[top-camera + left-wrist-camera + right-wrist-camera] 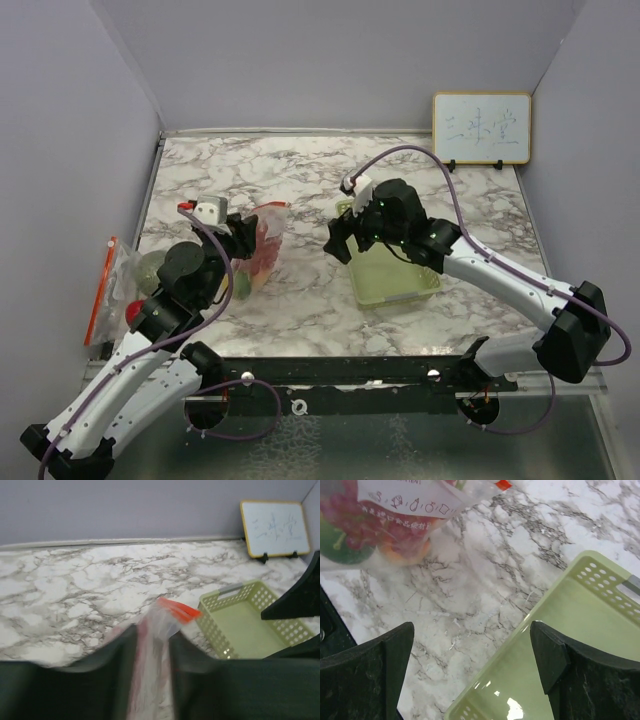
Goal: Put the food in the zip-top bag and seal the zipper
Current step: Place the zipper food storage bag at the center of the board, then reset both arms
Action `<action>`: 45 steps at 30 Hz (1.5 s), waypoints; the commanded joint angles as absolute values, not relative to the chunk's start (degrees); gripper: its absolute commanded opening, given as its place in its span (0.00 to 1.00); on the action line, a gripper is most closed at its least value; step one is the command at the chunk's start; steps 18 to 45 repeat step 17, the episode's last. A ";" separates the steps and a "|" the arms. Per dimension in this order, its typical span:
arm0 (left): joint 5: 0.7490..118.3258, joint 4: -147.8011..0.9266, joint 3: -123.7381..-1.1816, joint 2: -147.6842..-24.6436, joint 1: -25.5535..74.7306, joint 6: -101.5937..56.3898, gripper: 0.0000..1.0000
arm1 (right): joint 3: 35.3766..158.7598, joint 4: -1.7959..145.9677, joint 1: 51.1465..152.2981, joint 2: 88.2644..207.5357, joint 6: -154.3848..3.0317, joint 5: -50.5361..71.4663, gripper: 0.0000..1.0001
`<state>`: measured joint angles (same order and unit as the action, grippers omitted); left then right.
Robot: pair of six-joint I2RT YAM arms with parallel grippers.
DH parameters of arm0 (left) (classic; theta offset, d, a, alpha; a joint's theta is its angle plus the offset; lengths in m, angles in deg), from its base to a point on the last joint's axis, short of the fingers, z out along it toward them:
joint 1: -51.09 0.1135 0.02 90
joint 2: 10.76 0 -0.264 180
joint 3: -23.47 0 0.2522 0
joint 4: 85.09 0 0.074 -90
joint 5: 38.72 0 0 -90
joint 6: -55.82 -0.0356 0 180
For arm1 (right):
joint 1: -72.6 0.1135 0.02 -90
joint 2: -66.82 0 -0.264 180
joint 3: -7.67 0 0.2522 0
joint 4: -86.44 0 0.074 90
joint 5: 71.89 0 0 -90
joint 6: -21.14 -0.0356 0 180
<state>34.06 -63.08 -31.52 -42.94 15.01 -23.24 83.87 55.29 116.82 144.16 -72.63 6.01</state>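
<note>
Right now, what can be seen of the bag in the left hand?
The bag is clear plastic with a red-orange zipper strip and a white printed label. It holds red, orange and green fruit. It hangs above the marble table, left of the green tray, its top edge pinched by the left hand. Whether the zipper is sealed cannot be told.

A white table (420, 180) veined grey like marble is closed in by plain pale grey walls (330, 60) at left, far and right. A small yellow-framed whiteboard (481, 128) stands at the far right under even light.
</note>
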 commanded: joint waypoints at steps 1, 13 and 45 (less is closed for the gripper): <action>23.19 -67.60 -30.93 -42.44 15.23 -16.79 0.91 | 85.43 56.31 116.63 144.41 -77.58 15.61 0.99; 32.06 -62.61 -38.41 -43.02 15.23 -18.16 0.99 | 82.82 58.19 116.63 142.52 -81.71 21.77 1.00; 33.91 -63.27 -37.74 -42.57 15.16 -17.69 0.99 | 82.50 57.95 116.63 142.72 -82.22 22.69 1.00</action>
